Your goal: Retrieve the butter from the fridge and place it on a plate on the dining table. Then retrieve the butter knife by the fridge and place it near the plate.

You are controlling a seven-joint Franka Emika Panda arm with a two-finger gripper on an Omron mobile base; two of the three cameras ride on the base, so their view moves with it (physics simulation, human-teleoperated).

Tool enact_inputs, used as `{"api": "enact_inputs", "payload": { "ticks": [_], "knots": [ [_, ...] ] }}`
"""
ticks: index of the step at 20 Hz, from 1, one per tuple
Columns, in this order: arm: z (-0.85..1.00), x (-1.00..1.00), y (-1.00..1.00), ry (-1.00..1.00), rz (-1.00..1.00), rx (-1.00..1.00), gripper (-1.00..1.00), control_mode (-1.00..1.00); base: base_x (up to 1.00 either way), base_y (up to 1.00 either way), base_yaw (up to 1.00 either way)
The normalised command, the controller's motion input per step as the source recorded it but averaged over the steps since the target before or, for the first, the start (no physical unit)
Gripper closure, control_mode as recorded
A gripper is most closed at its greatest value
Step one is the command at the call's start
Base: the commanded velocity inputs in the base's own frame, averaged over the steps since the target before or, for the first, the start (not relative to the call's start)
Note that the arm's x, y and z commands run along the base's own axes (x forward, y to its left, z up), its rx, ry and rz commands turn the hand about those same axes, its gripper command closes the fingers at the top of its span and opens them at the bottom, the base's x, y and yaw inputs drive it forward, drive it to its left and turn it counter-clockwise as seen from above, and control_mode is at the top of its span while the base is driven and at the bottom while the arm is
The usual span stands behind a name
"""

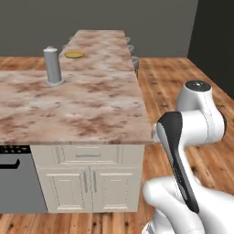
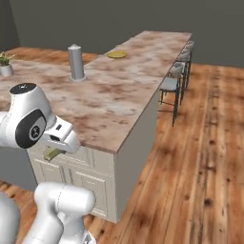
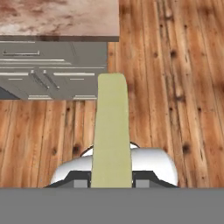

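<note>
My gripper (image 3: pixel 111 181) is shut on the butter (image 3: pixel 112 131), a pale yellowish stick that juts straight out from between the fingers over the wooden floor. In the right base view the butter (image 2: pixel 51 153) hangs under the hand, in front of the cream cabinets. The plate (image 1: pixel 74 54), yellow-rimmed, lies far off on the dining table (image 1: pixel 105 43). From the right side the plate (image 2: pixel 116 55) sits on the long marbled table (image 2: pixel 157 47). The fridge and the butter knife are out of view.
A marbled counter (image 1: pixel 68 105) on cream cabinets stands between me and the table and bears a grey canister (image 1: pixel 53 66). A potted plant (image 2: pixel 5 63) sits at its left end. Stools (image 2: pixel 174 78) line the table's right side. Wooden floor (image 2: pixel 200 157) lies open to the right.
</note>
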Motion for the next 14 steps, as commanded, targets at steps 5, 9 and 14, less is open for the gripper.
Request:
{"api": "enact_inputs", "payload": {
  "ticks": [5,9,14],
  "knots": [
    [0.00,0.00,0.00,0.00,0.00,0.00,1.00,1.00,0.34,-1.00,-0.28],
    [0.00,0.00,0.00,0.00,0.00,0.00,1.00,1.00,0.57,-1.00,-0.36],
    [0.00,0.00,0.00,0.00,0.00,0.00,1.00,1.00,0.65,-1.00,-0.37]
  ]
}}
